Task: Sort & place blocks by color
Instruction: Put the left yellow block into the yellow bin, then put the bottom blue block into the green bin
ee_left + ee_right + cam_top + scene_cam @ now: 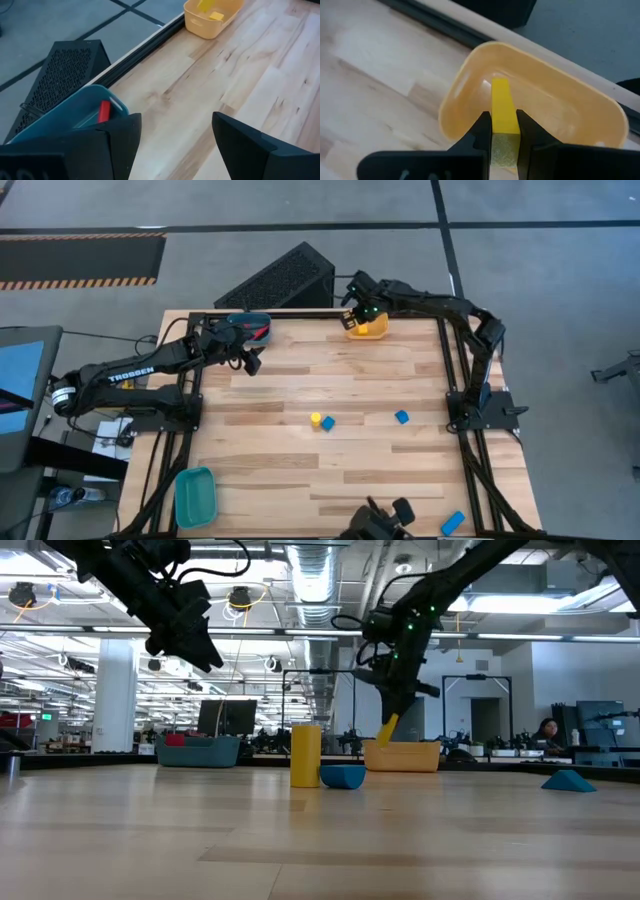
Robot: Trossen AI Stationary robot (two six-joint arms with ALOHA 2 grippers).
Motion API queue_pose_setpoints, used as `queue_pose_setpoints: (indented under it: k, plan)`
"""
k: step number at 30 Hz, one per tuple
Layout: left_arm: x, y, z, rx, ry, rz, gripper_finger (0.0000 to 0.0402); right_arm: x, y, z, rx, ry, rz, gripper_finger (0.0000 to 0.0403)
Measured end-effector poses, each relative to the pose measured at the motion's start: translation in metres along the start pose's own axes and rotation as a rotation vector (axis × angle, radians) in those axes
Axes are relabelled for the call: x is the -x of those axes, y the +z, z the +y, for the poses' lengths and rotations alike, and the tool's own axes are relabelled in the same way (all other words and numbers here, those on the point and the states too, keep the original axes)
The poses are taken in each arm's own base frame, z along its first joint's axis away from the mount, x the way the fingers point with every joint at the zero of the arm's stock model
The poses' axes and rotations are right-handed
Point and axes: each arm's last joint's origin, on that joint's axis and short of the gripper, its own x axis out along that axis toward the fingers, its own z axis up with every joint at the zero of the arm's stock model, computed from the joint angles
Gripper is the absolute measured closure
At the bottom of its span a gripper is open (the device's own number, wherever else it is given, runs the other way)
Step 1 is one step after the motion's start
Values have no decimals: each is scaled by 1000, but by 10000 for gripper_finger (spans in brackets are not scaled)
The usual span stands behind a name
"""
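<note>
In the high view, the dark-blue bin (pixel 252 327) at upper left is partly covered by the left arm, but its red contents can be seen there. The yellow bar (pixel 352 321) is small but visible in that view. At the lower edge, a dark object (pixel 385 520) is cut off by the frame. In the left wrist view, the red block (pixel 104 111) is partly hidden behind the bin wall, and the orange-yellow bin (pixel 210 17) is cropped by the upper edge.
</note>
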Motion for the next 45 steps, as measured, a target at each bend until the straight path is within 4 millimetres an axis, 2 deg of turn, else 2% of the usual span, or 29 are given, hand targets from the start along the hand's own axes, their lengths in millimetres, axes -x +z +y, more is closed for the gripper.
queue_pose_setpoints:
  k: [4, 10, 15, 19, 24, 30, 32, 35, 38, 42, 45]
  plan:
    - [0, 0, 0, 1, -12, 2, 168, -11, -3, -10, -76, 47, -3, 350]
    - [0, 0, -1, -3, -21, 2, 168, -24, -13, -25, -172, 27, 27, 320]
    - [0, 1, -1, 11, -37, -2, 168, -28, -16, -28, -177, 17, 24, 279]
    - [0, 0, -2, 58, -79, 7, 168, -23, -16, -25, -173, 7, 11, 232]
    - [8, 1, -3, 127, -148, 3, 168, 1, -21, -14, -158, -60, -27, 181]
    - [34, 2, 2, 172, -172, -72, 168, 61, -38, 29, -111, 57, -112, 165]
    - [41, 2, 4, 173, -180, -106, 168, 78, -51, 48, -97, 122, -113, 164]
    - [47, 6, 4, 138, -209, -178, 168, 92, -79, 75, -73, 187, -20, 164]
    - [49, 11, 1, 142, -309, -224, 168, 103, -117, 104, -37, 169, 64, 164]
    - [55, 20, -9, 127, -539, -297, 168, 122, -173, 136, -19, 133, 109, 164]
    - [63, 22, -19, 90, -676, -327, 168, 134, -210, 151, -65, 115, 122, 164]
